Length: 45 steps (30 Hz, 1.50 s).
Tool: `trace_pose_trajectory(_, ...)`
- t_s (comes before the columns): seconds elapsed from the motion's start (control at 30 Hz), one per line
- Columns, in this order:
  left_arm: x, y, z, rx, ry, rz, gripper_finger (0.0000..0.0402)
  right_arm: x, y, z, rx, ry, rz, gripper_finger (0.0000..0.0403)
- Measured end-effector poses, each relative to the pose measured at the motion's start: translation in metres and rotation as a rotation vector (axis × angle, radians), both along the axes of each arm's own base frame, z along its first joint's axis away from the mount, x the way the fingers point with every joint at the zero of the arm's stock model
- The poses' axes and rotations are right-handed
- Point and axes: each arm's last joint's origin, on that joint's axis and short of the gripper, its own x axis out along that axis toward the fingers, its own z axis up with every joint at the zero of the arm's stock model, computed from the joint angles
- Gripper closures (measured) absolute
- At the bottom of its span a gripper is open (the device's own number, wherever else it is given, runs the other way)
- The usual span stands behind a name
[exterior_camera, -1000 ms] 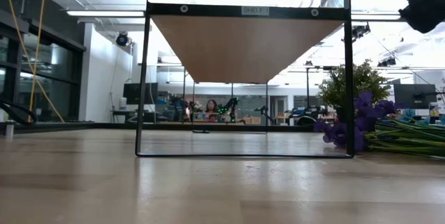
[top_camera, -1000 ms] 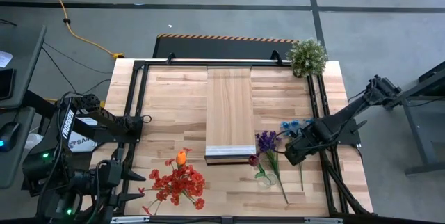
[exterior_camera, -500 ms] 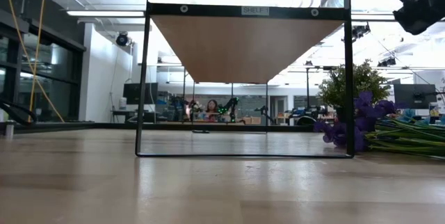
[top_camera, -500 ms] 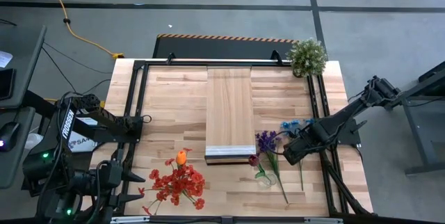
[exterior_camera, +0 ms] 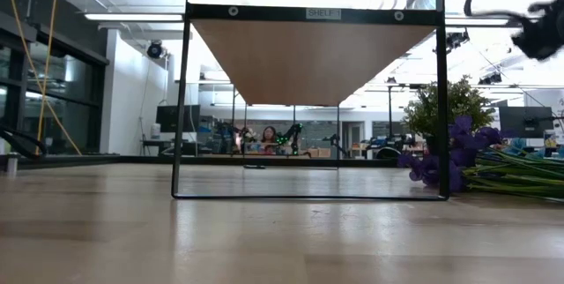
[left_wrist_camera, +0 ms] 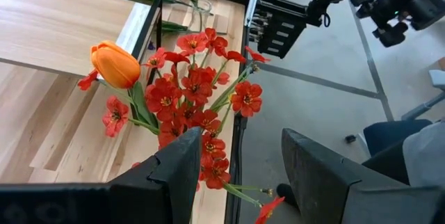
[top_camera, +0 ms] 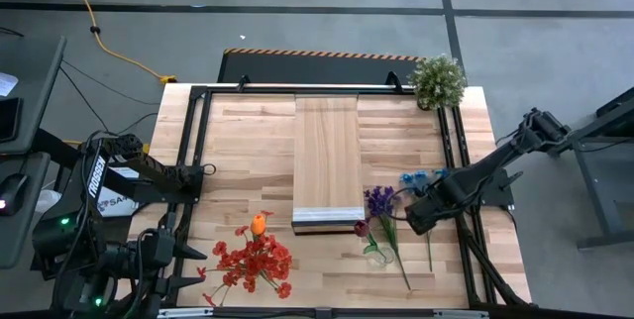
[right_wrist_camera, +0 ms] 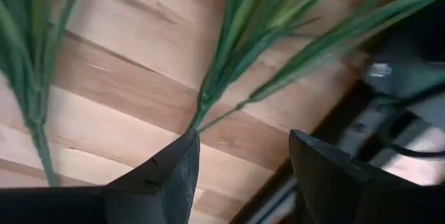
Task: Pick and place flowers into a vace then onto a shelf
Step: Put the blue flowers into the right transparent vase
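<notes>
At the near edge of the slatted tabletop (top_camera: 248, 151), on the left, lies a bunch of red flowers (top_camera: 255, 262) with one orange tulip (top_camera: 259, 224). The left claw (left_wrist_camera: 240, 175) waits just off the near-left corner, fingers parted and empty, the red bunch directly ahead of it.

On the near right lie the purple flowers (top_camera: 379, 200) and blue flowers (top_camera: 420, 177), their green stems running toward the near edge, beside a small clear vase (top_camera: 375, 253) that is hard to make out. The right claw (top_camera: 420, 214) hovers just right of these stems, its fingers parted with nothing between them. In its wrist view the stems (right_wrist_camera: 229, 57) lie straight ahead, long axis running away from the fingers. This arm is plainly the nearer one to that bunch.

In the middle stands the raised shelf (top_camera: 328, 160), reaching to the far side. A bushy potted plant (top_camera: 438, 80) sits at the far right corner. The flower heads are cut off in the right wrist view.
</notes>
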Motion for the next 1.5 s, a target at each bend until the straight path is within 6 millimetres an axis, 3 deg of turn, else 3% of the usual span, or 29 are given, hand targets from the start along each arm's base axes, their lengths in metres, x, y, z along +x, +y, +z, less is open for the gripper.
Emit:
trace_pose_trajectory(0.17, 0.000, 0.000, 0.000, -0.001, 0.004, -0.002, 0.0169, -0.008, 0.002, -0.030, 0.083, 0.016, -0.008, 0.0197)
trace_pose_trajectory(0.67, 0.000, 0.000, 0.000, -0.001, 0.000, 0.000, 0.0169, -0.015, 0.002, -0.070, 0.116, -0.103, -0.090, 0.0208)
trace_pose_trajectory(1.5, 0.001, 0.001, 0.001, 0.007, -0.028, 0.017, 0.0169, -0.016, 0.001, -0.072, 0.124, -0.113, -0.074, 0.0209)
